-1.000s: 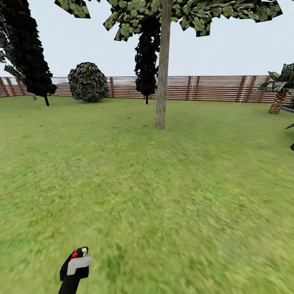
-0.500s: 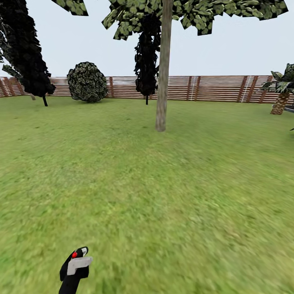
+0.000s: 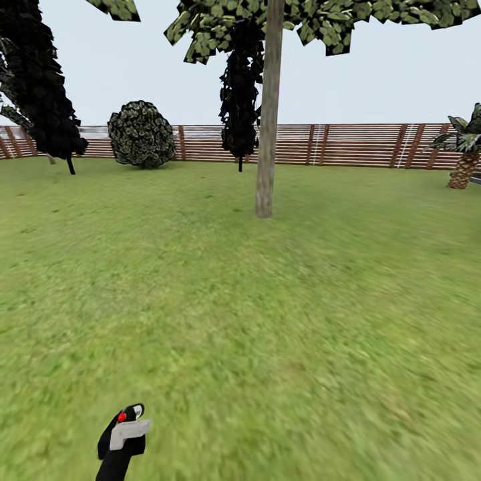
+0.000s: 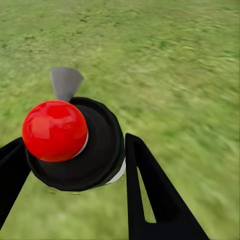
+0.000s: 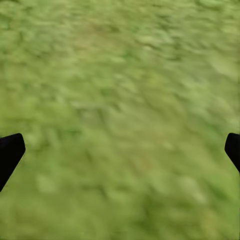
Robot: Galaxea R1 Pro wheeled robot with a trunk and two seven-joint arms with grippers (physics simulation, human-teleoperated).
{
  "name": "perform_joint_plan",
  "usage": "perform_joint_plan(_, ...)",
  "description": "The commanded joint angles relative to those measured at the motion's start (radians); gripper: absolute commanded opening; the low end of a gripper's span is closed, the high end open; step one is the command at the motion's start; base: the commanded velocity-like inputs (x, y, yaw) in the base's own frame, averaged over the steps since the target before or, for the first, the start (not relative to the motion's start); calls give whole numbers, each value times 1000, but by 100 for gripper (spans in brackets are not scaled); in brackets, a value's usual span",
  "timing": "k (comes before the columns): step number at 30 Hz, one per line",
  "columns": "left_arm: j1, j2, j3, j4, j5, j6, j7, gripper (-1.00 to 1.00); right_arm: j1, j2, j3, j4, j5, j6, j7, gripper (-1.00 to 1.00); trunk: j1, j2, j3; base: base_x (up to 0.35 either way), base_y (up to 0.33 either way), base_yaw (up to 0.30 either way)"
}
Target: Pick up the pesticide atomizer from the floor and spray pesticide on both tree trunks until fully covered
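Left gripper (image 4: pixel 75 165), jaws clamped on pesticide atomizer (image 4: pixel 75 145), lower left of head view; right gripper (image 5: pixel 120 150) jaws spread over lawn (image 3: pixel 267 321); tree trunk (image 3: pixel 267 133) upper centre.

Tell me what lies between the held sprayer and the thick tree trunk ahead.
Only grass, in the head view: nothing stands between the sprayer in the left gripper and the trunk.

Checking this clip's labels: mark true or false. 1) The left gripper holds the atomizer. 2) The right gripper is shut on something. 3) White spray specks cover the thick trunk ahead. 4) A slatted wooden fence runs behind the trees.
1) True: the left gripper is shut on the atomizer.
2) False: the right gripper is open over grass.
3) False: the tree trunk looks bare.
4) True: the fence runs behind.
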Motion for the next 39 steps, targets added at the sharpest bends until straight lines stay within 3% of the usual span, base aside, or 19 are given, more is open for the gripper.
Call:
perform_joint_plan(1,0,0,0,0,0,0,0,-100,0,0,0,0,0,0,0,100,0,0,0,340,0,0)
perform_joint_plan(39,1,0,0,-2,1,-2,0,-100,0,0,0,0,0,0,0,100,0,0,0,340,0,0)
